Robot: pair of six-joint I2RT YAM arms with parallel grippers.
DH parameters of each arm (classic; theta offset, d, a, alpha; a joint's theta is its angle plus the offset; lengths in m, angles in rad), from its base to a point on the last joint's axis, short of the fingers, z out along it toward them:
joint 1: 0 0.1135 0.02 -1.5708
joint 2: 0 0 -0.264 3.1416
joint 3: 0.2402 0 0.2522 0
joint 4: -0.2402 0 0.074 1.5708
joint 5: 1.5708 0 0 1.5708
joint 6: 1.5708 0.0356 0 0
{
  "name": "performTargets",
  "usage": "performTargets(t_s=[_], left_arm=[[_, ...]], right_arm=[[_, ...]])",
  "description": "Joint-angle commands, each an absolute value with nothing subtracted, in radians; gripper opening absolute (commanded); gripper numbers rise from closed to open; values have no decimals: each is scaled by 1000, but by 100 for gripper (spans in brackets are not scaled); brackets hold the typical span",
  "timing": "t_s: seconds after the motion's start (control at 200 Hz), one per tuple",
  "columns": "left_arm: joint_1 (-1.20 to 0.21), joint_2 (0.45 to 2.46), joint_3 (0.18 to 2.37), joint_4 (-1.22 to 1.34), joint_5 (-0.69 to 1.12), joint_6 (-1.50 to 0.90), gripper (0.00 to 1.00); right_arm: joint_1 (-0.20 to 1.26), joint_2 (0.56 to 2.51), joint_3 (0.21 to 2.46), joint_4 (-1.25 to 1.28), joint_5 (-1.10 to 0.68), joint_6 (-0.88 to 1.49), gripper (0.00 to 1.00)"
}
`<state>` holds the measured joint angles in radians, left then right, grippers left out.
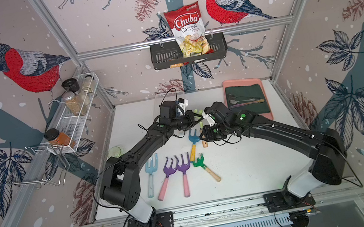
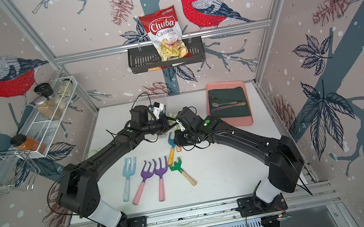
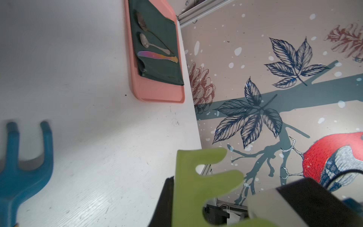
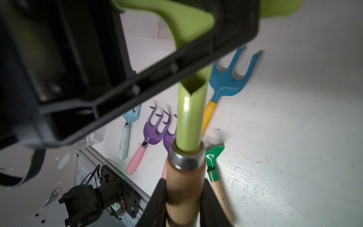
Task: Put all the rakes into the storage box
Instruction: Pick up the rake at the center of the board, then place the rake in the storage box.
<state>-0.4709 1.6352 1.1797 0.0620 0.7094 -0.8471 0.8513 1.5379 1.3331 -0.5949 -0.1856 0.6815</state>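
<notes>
— So, what lies nearest on the table [image 1: 248,173]?

— Spare rakes, lying flat and untouched: a pale blue rake [image 1: 151,169] on the left, the purple rakes [image 1: 170,168] side by side, then a dark green rake [image 1: 199,163]. A little farther back is a blue rake [image 1: 194,138] with a yellow handle.

— And the one for the job?

— The light green rake [image 4: 191,118] is up off the table in the middle, between the two arms. The right gripper [image 4: 184,198] is clamped tight round its wooden handle. The left gripper [image 1: 197,116] has its jaws pinched together on the green head, close to the tines.

— Why both at once?

— I'd judge it a hand-over. The storage box [image 1: 160,95] stands at the far edge, left of centre, behind the left arm. That arm has the shorter way to it.

— Anything in the box?

— Can't tell; the arm hides most of it. The pink tray [image 1: 243,81], far right, carries spoons and a knife on a green cloth.
</notes>
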Motion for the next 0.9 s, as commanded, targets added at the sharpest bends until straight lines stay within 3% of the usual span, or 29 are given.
performTargets(t_s=[0.0,0.04,0.17,0.44,0.895], left_arm=[[-465,1644,1186,68,693,-797,0],[-465,1646,1186,70,692,-803,0],[-464,1644,1181,85,696,-819,0],[-423,1682,1266,16,709,-772,0],[-168,1984,1688,-237,784,-597,0]], right_arm=[[847,1520,1335,-618,-160,646,28],[845,1516,1333,-615,-160,646,33],[838,1504,1319,-611,-164,649,38],[824,1435,1256,-605,-156,675,69],[744,1361,1099,-559,-196,678,73]])
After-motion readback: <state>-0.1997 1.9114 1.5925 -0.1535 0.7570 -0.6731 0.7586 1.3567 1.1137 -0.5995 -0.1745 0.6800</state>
